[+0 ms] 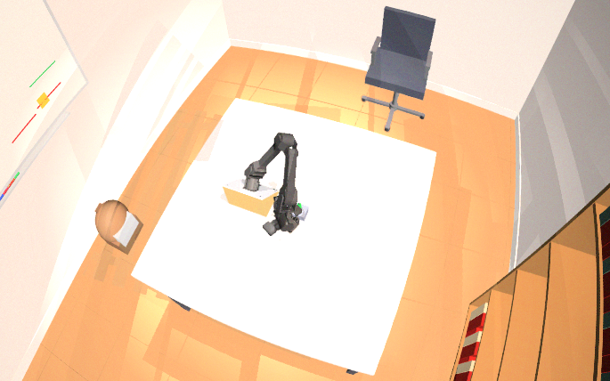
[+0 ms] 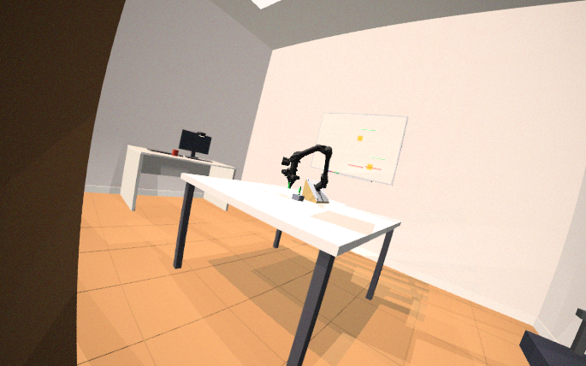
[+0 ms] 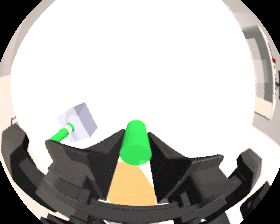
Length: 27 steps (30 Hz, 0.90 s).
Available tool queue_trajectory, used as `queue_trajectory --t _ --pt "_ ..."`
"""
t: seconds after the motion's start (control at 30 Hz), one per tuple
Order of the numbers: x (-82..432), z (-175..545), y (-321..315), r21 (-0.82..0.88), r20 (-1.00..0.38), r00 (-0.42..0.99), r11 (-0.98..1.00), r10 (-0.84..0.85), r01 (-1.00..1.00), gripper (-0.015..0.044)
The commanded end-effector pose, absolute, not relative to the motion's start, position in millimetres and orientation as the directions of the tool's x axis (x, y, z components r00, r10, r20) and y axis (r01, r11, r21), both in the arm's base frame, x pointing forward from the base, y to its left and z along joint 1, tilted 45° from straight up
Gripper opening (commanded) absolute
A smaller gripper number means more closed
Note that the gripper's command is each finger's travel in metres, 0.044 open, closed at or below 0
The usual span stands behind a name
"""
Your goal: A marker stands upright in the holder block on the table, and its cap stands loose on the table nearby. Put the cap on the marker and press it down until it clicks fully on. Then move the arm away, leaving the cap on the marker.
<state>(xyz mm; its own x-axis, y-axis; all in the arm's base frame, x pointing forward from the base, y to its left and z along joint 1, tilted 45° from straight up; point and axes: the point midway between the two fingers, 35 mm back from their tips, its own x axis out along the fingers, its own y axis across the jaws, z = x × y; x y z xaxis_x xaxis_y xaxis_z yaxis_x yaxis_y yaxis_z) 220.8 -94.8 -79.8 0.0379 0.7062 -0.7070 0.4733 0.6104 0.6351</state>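
Note:
The green cap [image 3: 136, 150] [image 2: 289, 185] is between my fingertips, upright, a little above the table. It is hidden under the arm in the top view. My gripper [image 3: 136, 133] [image 2: 289, 181] is shut on the cap. The green marker [image 1: 299, 206] [image 2: 299, 190] [image 3: 61, 134] stands upright in the grey holder block [image 1: 304, 213] [image 2: 298, 197] [image 3: 85, 121], left of my gripper in the wrist view. The marker's far end is partly hidden behind the left finger there. The cap and the marker are apart.
The arm's base stands on a wedge-shaped stand with a wooden side [image 1: 248, 200] [image 2: 308, 192] [image 3: 132, 185], close to the holder block. The white table [image 1: 335, 284] [image 2: 249, 199] carries them. An office chair [image 1: 399, 66] stands beyond one table edge.

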Motion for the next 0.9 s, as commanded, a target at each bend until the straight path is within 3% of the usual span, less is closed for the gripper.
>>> queue_trajectory --t 0.0,0.87 --pt "228.9 -65.9 -96.0 0.633 -0.714 0.048 0.615 0.698 0.470 0.0000" --pt "248.9 22.6 -65.5 0.634 -0.713 0.047 0.615 0.700 0.469 0.0000"
